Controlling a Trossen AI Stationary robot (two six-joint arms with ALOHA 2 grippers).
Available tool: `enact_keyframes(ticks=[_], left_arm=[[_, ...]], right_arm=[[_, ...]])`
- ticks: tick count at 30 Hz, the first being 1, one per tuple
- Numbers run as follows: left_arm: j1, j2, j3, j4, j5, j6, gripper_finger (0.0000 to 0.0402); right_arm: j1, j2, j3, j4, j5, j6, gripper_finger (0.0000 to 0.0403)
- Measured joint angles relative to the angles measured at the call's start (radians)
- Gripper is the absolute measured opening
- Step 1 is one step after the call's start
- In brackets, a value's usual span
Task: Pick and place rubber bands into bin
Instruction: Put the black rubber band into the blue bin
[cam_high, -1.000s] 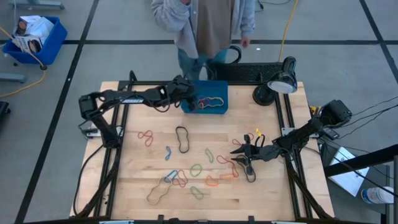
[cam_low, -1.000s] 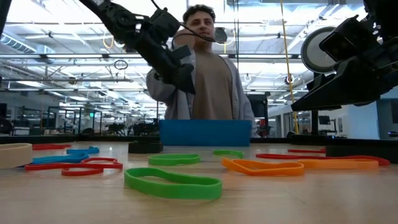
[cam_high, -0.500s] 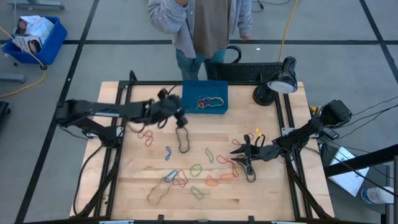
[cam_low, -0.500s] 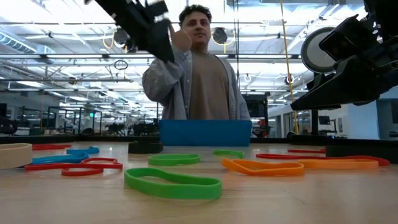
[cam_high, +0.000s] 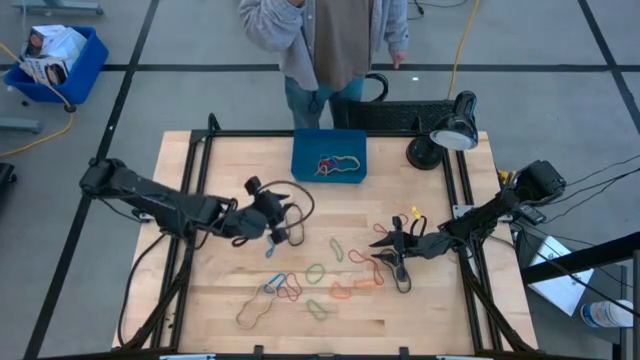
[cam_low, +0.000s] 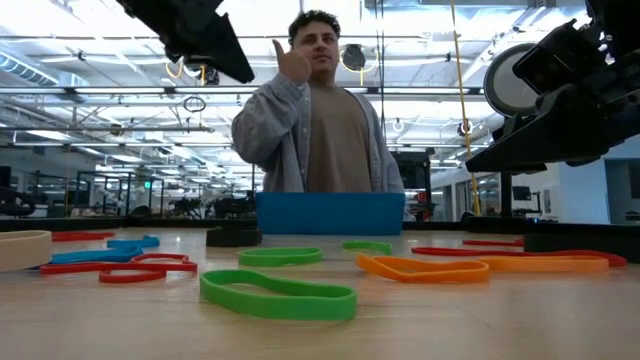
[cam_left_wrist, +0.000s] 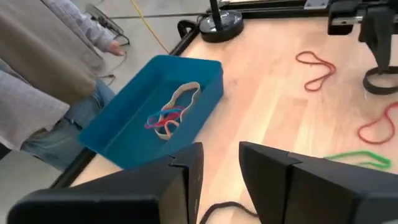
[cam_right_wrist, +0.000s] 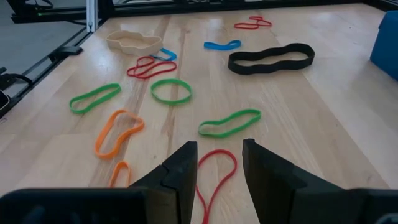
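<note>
1. The bin (cam_high: 329, 158) is seen at the table's far edge, near the middle, with a few bands (cam_left_wrist: 169, 114) already lying in it.
2. The left gripper (cam_high: 280, 224) is held over the table's middle, above the black band (cam_right_wrist: 271, 58); its fingers (cam_left_wrist: 184, 169) are apart and nothing is gripped.
3. This black band is judged the next pick: the gripper should be lowered straight, so that one strand of the loop lies between the fingers, not both sides.
4. The fingers should be shut only at the table surface, since a thin floppy band is easily missed or flicked aside.
5. The right gripper (cam_high: 385, 247) is held low near the right edge, fingers apart, over a red band (cam_right_wrist: 214, 173).
6. Most bands (cam_high: 315, 272) are spread toward the near edge and remain to be moved.
</note>
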Motion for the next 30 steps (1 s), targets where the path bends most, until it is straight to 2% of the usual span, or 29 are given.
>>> enact_keyframes(ticks=[7, 18, 24, 30], left_arm=[[-0.1, -0.005, -0.03, 0.042, -0.174, -0.018, 0.0106], [-0.236, -0.16, -0.036, -0.039, -0.212, -0.067, 0.0106], [-0.343, -0.264, -0.155, -0.01, -0.319, -0.162, 0.0106], [-0.421, -0.334, -0.325, 0.094, -0.368, -0.252, 0.0106]], right_arm=[[0.0, 0.0, 0.0, 0.0, 0.0, 0.0, 0.0118], [0.0, 0.0, 0.0, 0.0, 0.0, 0.0, 0.0118], [0.0, 0.0, 0.0, 0.0, 0.0, 0.0, 0.0118], [0.0, 0.0, 0.0, 0.0, 0.0, 0.0, 0.0118]])
